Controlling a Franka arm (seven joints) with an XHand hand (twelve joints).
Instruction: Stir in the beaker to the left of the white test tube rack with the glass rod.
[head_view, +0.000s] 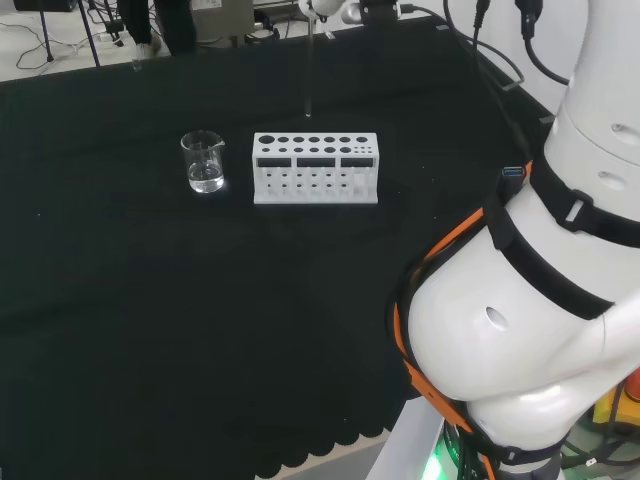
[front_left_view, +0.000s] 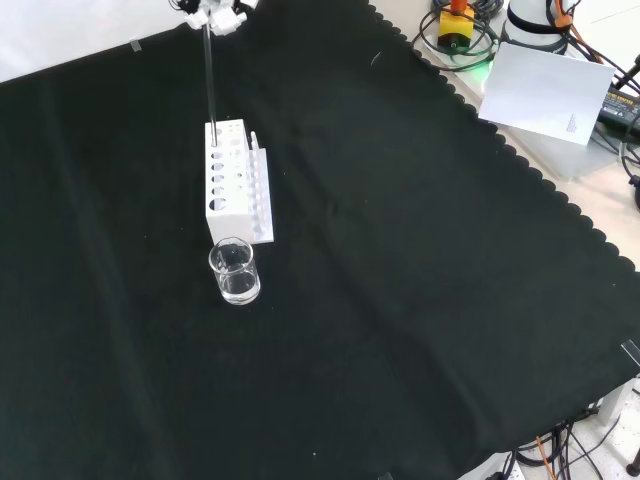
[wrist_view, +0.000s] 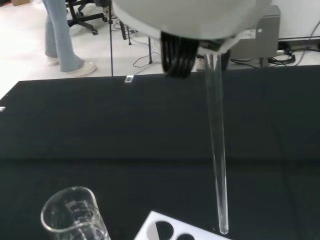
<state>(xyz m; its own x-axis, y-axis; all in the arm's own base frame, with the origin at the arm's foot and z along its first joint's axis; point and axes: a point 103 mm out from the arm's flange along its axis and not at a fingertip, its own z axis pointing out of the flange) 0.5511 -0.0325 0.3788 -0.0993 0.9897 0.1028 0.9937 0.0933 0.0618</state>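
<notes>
A clear glass beaker (head_view: 204, 162) with a little clear liquid stands on the black cloth, left of the white test tube rack (head_view: 315, 168) in the head view. At the view's top edge the hand (head_view: 325, 8) is shut on a glass rod (head_view: 309, 70) that hangs straight down. In the front view the hand (front_left_view: 215, 12) holds the rod (front_left_view: 210, 80) with its tip over the far end of the rack (front_left_view: 232, 180), and the beaker (front_left_view: 235, 271) stands nearer the camera. The wrist view shows the rod (wrist_view: 217, 150), the beaker's rim (wrist_view: 72, 215) and a corner of the rack (wrist_view: 170, 231).
The arm's big white links (head_view: 540, 300) stand at the head view's right. The cloth's scalloped edge (front_left_view: 500, 140) runs along the front view's right, with a white sheet (front_left_view: 545, 95) and cables beyond it. Wide bare cloth (front_left_view: 400, 320) surrounds the rack and beaker.
</notes>
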